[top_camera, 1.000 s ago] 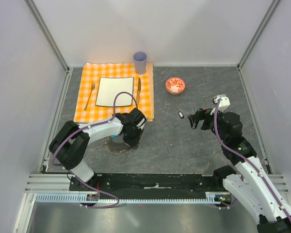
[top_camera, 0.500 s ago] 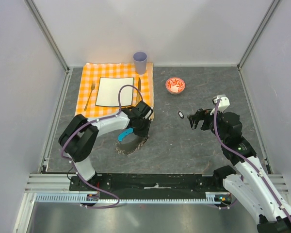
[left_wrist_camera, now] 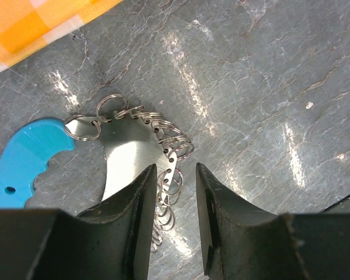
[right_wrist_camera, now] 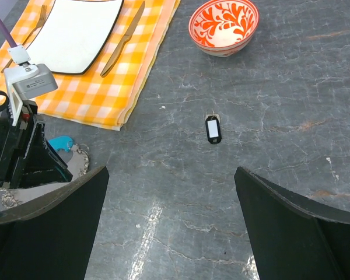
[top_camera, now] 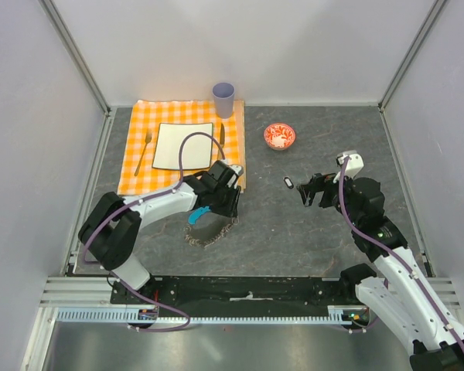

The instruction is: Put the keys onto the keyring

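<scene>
The keyring (left_wrist_camera: pixel 128 143) is lying under the left gripper (left_wrist_camera: pixel 172 195): a string of small steel rings edging a shiny crescent plate, with a bright blue scalloped plastic grip out past the gripper's left finger. I am drawing the two black fingers (left_wrist_camera: pixel 137 204) close together, with the ring chain not yet gripped under the narrow gap between them. The key (right_wrist_camera: pixel 213 129), small and black-headed with a white face, is lying flat just ahead of the right gripper (right_wrist_camera: pixel 170 175), which I am keeping spread wide and off the surface. In the top view the key is sitting between the two grippers, nearer the right one.

Both things are resting on the table (top_camera: pixel 317 147), a dark grey slab with pale marble-like veins and glossy glare streaks. Beyond the left gripper an orange-and-white checked placemat (top_camera: pixel 135 174) is carrying a square white plate (top_camera: pixel 183 145), a fork (top_camera: pixel 144 151), a knife (top_camera: pixel 221 139) and a lilac cup (top_camera: pixel 223 98). Farther ahead of the right gripper a round red-patterned bowl (right_wrist_camera: pixel 224 26) is standing. Plain pale walls (top_camera: pixel 240 46) with metal corner rails are enclosing the table on three sides.
</scene>
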{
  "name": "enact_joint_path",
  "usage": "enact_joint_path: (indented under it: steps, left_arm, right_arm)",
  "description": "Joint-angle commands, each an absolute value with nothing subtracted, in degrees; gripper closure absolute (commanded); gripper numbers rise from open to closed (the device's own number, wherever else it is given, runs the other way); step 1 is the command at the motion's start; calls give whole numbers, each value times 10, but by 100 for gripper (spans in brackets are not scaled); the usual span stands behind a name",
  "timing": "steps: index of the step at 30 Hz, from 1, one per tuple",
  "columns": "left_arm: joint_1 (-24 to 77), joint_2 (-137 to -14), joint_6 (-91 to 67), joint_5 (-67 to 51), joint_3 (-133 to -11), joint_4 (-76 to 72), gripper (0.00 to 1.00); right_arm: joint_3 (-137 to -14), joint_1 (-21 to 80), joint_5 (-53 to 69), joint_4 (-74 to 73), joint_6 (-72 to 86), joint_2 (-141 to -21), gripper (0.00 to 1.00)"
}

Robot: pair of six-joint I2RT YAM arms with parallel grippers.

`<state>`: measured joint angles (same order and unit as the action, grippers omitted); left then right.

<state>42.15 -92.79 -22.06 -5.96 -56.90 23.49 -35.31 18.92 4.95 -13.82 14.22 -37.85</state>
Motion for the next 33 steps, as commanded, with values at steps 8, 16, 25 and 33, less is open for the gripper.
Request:
enact_joint_path:
  steps: [8,16,25,33]
  left_arm:
    - [438,-947,-194,-63,-559,206,67]
    - [441,-969,-200,-35,-561,202,68]
    - [448,-987,-198,-26,-562,182,74]
    - [451,-959,-191,-25,-548,178,98]
  right_arm:
    - [-352,192,61,-113,148,-379,2]
    - [-352,192,62,-112,147,-381,2]
    - [-351,192,67,-111,147,-384,2]
    - [-353,192,112,-103,145,-395,2]
